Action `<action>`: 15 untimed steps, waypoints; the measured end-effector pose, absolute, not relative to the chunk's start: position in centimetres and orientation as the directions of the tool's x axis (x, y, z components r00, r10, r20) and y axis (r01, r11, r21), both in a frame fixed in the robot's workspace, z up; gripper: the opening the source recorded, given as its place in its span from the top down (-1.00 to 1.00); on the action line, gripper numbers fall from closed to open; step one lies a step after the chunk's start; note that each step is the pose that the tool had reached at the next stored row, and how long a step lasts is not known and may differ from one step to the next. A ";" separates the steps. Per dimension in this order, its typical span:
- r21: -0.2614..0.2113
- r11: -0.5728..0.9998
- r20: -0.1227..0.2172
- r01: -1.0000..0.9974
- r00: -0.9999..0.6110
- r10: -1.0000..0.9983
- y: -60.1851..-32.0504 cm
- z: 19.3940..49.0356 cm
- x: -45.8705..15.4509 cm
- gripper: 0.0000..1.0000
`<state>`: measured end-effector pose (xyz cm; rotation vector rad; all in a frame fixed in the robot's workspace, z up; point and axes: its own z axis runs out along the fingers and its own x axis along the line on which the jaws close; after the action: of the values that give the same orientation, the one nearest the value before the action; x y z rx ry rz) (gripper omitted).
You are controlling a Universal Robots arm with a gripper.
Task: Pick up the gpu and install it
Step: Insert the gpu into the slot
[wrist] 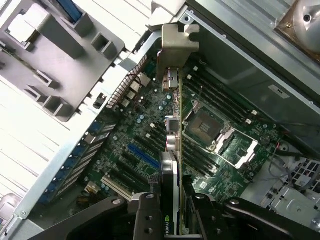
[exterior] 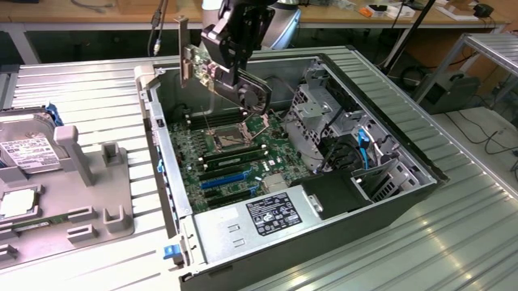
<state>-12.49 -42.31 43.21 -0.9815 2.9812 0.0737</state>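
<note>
- Wrist view: black end effector (wrist: 173, 202) pinches the thin green gpu with silver bracket (wrist: 172, 127), seen edge-on, fan face hidden.
- Exterior view: end effector covers its middle.

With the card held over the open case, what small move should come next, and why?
Probably shift the gpu sideways toward the blue slot before lowering. The jaws are shut on it, and it hangs above the motherboard near the processor socket, not over the slot.
</note>
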 end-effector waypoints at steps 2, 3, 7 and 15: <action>0.044 0.792 -0.017 -0.609 -0.793 -0.609 -42.3 43.2 -12.5 0.47; 0.044 0.784 -0.017 -0.619 -0.785 -0.619 -42.3 43.2 -12.5 0.47; 0.044 0.756 -0.017 -0.654 -0.757 -0.654 -42.3 43.2 -12.5 0.47; 0.044 0.711 -0.017 -0.702 -0.712 -0.702 -42.3 43.2 -12.5 0.47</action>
<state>-12.49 -42.31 43.21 -1.1928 2.9068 0.0738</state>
